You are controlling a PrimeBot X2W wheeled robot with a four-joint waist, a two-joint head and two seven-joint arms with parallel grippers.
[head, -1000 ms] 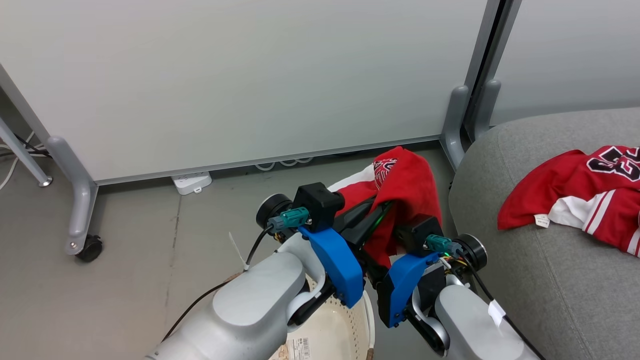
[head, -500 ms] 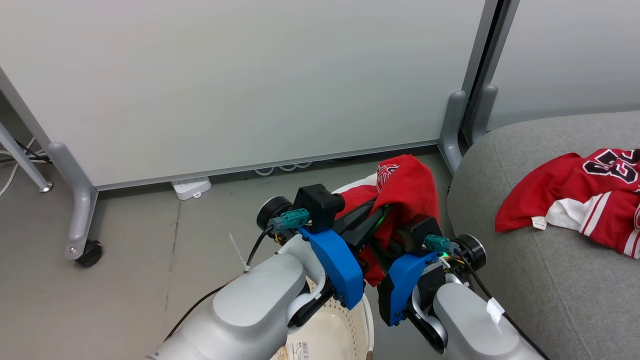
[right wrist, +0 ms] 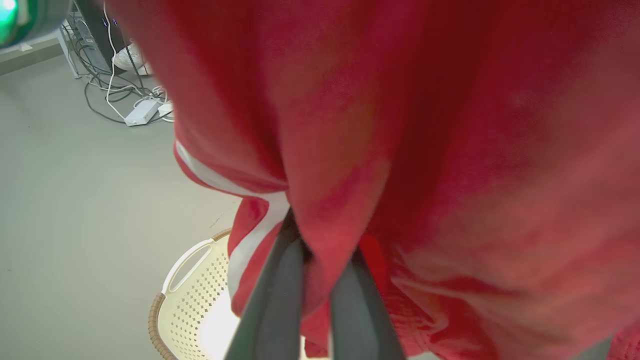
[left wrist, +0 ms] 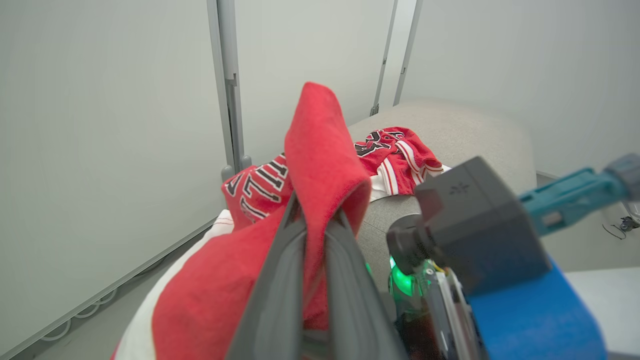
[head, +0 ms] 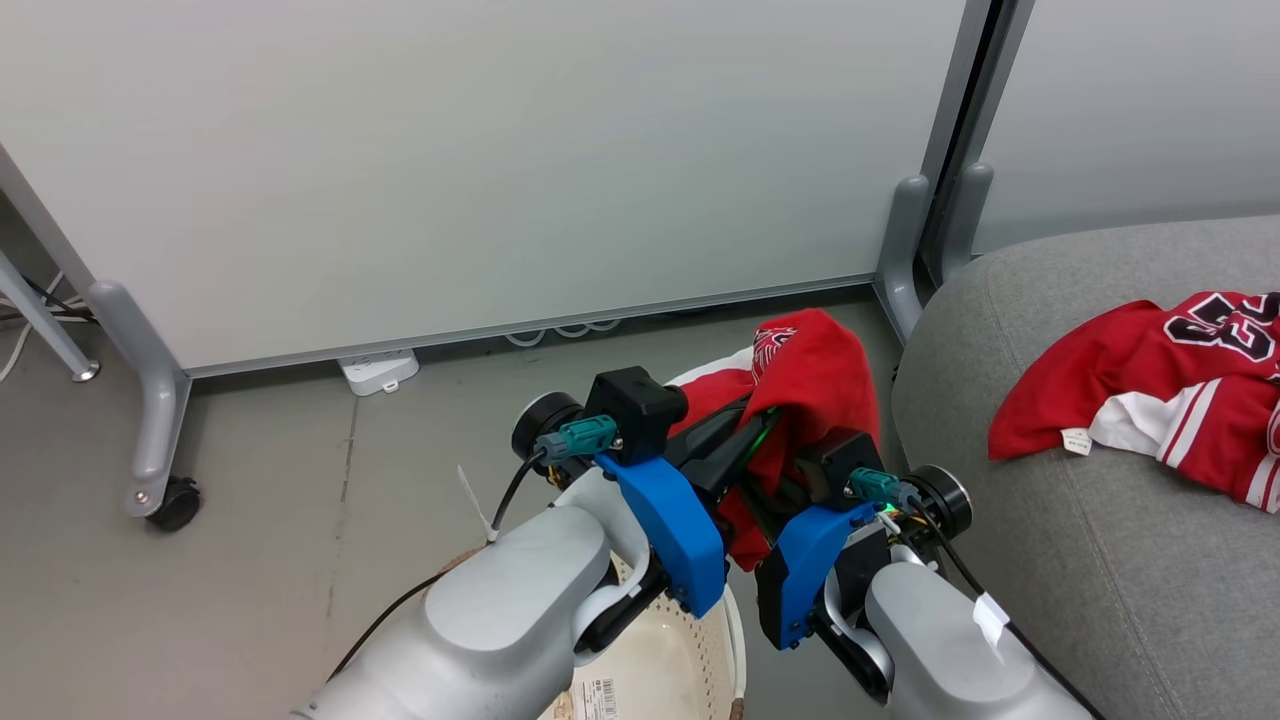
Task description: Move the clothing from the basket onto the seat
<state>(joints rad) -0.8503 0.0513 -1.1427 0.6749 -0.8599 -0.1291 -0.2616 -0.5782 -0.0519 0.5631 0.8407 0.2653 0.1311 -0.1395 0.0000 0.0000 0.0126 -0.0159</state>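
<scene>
Currently both claws are closed on one red garment (head: 815, 370), which hangs at the centre of the head view, above the basket (head: 690, 665) at the bottom centre of the frame. The left gripper (left wrist: 316, 225) pinches a fold of the red cloth between its two dark fingers. That fold stands up above the fingertips at the centre of the left wrist view. The right gripper (right wrist: 320, 250) clamps another bunch of the same garment beside a white stripe, low centre in the right wrist view, and the cloth drapes across the upper right of that frame. The basket's cream perforated wall and brown rim show at the lower left of that view, resting on the grey floor (head: 250, 560). Whether the lowest hem touches the basket cannot be told. The second garment (head: 1150, 370), red with white panels, black numerals and a small white tag, lies crumpled on the grey seat (head: 1050, 560) at the right of the head view. The held garment hangs just beside the seat's rounded left edge, not over the cushion.
</scene>
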